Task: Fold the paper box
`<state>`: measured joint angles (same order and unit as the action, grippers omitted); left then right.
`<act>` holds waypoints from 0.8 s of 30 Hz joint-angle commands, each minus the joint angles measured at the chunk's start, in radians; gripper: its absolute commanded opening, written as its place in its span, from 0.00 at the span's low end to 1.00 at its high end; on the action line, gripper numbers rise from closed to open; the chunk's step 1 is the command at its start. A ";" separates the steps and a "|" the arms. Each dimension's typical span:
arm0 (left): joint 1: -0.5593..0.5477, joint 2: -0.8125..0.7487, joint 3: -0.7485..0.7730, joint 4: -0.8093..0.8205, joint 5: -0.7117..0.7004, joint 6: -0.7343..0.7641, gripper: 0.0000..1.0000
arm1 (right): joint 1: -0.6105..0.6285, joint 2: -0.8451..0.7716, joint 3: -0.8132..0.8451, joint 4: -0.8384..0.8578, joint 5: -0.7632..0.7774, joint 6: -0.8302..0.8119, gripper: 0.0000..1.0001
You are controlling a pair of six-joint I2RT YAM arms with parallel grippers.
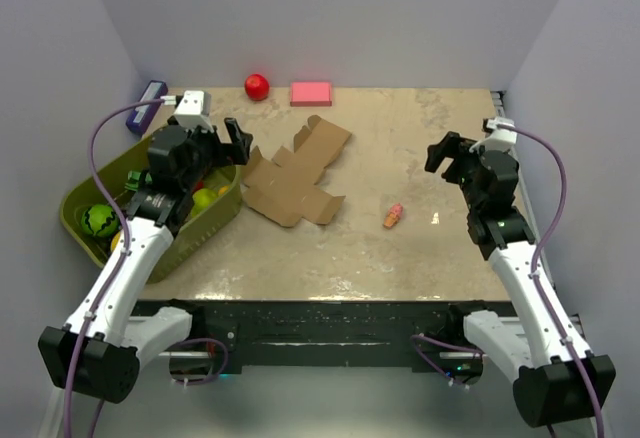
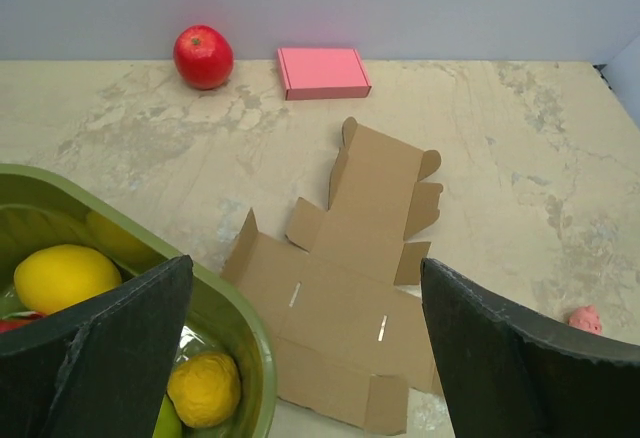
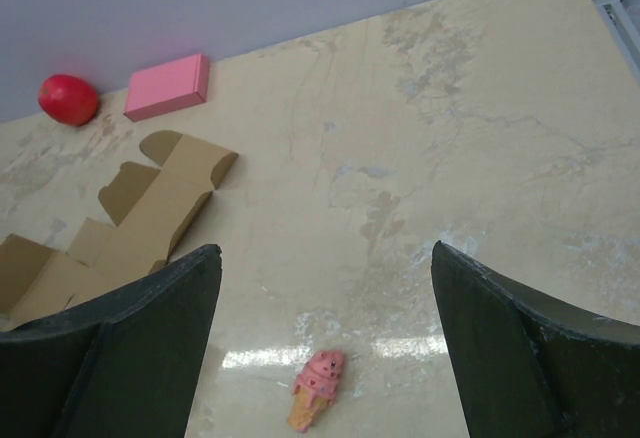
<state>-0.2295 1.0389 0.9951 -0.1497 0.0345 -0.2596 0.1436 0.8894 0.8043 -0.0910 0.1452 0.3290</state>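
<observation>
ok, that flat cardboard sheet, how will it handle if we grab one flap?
The cardboard sheet looks thin with creased flaps, so held by one flap it would probably hinge and droop. It lies mostly flat on the smooth table, so a push likely just slides it.

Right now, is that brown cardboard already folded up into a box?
No, the paper box lies unfolded as a sheet on the table, its flaps spread out.

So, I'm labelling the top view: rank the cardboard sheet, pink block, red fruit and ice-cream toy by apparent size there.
1. paper box, by far
2. pink block
3. red fruit
4. ice-cream toy
The last two look close, so their order is unsure.
</observation>
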 commanded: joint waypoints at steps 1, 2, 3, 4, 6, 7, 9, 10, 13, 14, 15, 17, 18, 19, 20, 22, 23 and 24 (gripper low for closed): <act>-0.001 -0.056 -0.035 0.081 0.024 0.039 1.00 | -0.001 0.019 0.116 -0.050 -0.030 0.048 0.89; -0.001 -0.059 -0.042 0.091 0.027 0.040 1.00 | -0.001 0.022 0.128 -0.068 -0.035 0.070 0.89; -0.001 -0.062 -0.055 0.093 0.028 0.042 1.00 | 0.001 0.023 0.140 -0.073 -0.057 0.076 0.90; 0.001 -0.063 -0.061 0.096 0.028 0.046 1.00 | 0.001 0.026 0.163 -0.079 -0.068 0.084 0.90; -0.001 -0.066 -0.072 0.096 0.037 0.059 1.00 | -0.001 0.032 0.188 -0.099 -0.091 0.105 0.89; -0.001 -0.069 -0.076 0.096 0.047 0.087 1.00 | -0.001 0.051 0.214 -0.110 -0.117 0.105 0.87; -0.001 -0.060 -0.087 0.085 0.077 0.120 1.00 | 0.007 0.078 0.248 -0.173 -0.137 0.099 0.84; 0.001 -0.053 -0.088 0.081 0.079 0.135 1.00 | 0.034 0.109 0.272 -0.190 -0.144 0.079 0.79; -0.001 -0.017 -0.072 0.056 0.076 0.120 0.98 | 0.199 0.179 0.303 -0.234 -0.055 0.035 0.77; -0.001 -0.011 -0.069 0.052 0.082 0.115 0.98 | 0.252 0.210 0.311 -0.251 0.033 0.030 0.77; -0.001 -0.007 -0.069 0.053 0.099 0.111 0.98 | 0.296 0.239 0.318 -0.263 0.074 0.027 0.77; -0.001 -0.010 -0.079 0.065 0.108 0.106 0.98 | 0.375 0.330 0.329 -0.265 0.044 0.070 0.76; -0.001 -0.011 -0.081 0.067 0.102 0.106 0.98 | 0.381 0.350 0.310 -0.248 0.004 0.094 0.75; -0.001 -0.010 -0.082 0.068 0.093 0.105 0.98 | 0.384 0.370 0.290 -0.189 -0.033 0.157 0.74; -0.001 -0.008 -0.084 0.067 0.085 0.106 0.98 | 0.386 0.384 0.264 -0.150 -0.070 0.191 0.73; -0.001 -0.008 -0.085 0.067 0.077 0.111 0.98 | 0.392 0.396 0.185 -0.039 -0.123 0.284 0.72; 0.001 -0.005 -0.088 0.067 0.077 0.112 0.97 | 0.396 0.404 0.165 -0.011 -0.137 0.307 0.72; -0.001 -0.002 -0.090 0.067 0.080 0.112 0.97 | 0.404 0.428 0.141 0.006 -0.141 0.327 0.71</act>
<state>-0.2295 1.0363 0.9157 -0.1135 0.1078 -0.1646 0.5365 1.3048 1.0119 -0.2291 0.0719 0.5026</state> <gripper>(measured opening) 0.977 0.719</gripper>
